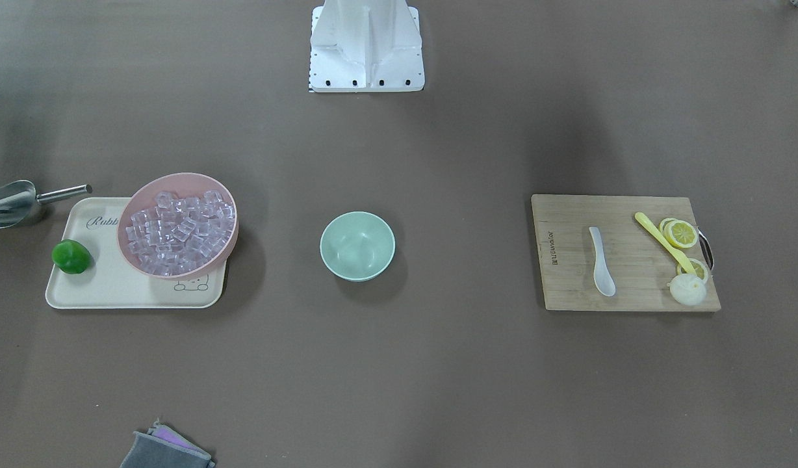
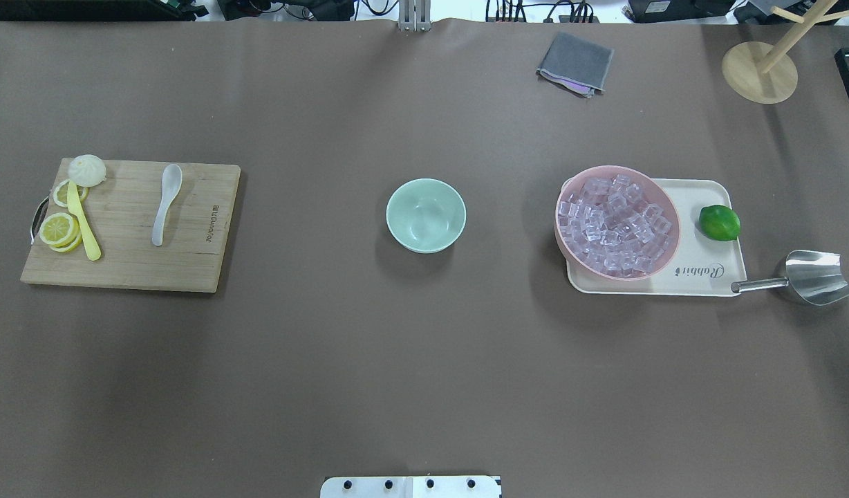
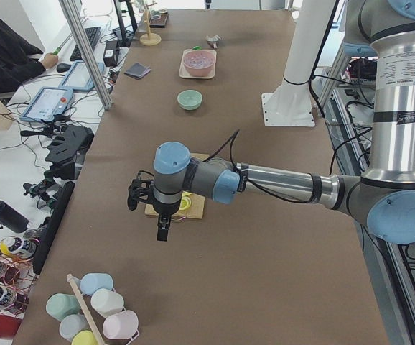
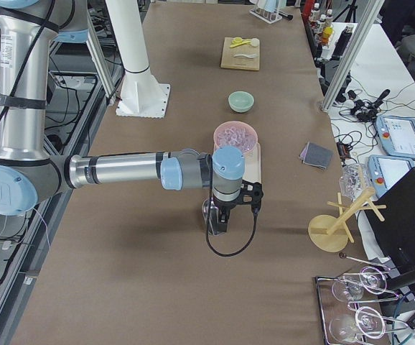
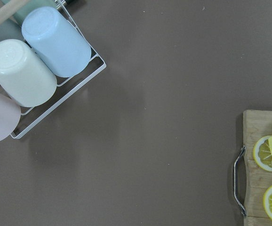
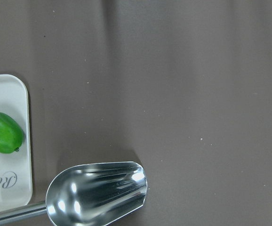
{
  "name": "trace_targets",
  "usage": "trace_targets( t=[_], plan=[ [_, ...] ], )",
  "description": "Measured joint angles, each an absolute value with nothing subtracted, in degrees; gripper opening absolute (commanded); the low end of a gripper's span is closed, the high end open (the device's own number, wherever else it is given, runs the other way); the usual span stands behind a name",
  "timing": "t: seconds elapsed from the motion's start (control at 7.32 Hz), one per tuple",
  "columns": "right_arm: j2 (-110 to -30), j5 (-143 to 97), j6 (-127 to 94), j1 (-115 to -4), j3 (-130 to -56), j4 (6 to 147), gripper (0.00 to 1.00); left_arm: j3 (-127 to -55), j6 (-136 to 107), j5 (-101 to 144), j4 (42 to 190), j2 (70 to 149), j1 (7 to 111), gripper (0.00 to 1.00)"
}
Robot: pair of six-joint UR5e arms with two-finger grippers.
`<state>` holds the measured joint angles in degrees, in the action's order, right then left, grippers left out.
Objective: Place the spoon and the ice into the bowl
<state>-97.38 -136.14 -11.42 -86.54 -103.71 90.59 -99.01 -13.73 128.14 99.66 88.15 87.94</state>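
Grey cloth at the front view's bottom edge; bowl at centre, empty.
Spoon lies on the cutting board, right; ice fills the pink bowl, left. I judge the spoon light, stiff and slick, so I'd pinch its flat handle. The cubes look slippery. Whether my left end effector or right end effector is clenched, I cannot tell.

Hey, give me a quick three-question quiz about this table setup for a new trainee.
1. True or false: the mint-green bowl is empty.
2. Multiple choice: the white spoon lies A) on the robot's left side, B) on the robot's right side, C) inside the bowl.
3. Fill in: the ice cubes sit in the ____ bowl.
Key: 1 true; 2 A; 3 pink, the pink bowl.
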Motion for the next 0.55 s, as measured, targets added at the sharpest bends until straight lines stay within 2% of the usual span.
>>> trace_targets(
  t=[0.55],
  plan=[
    [-95.6, -137.2, -11.5, -85.9, -103.8, 90.2, 1.0, -100.1, -14.3, 128.9, 105.7, 89.6, 84.3, 0.98]
  ],
)
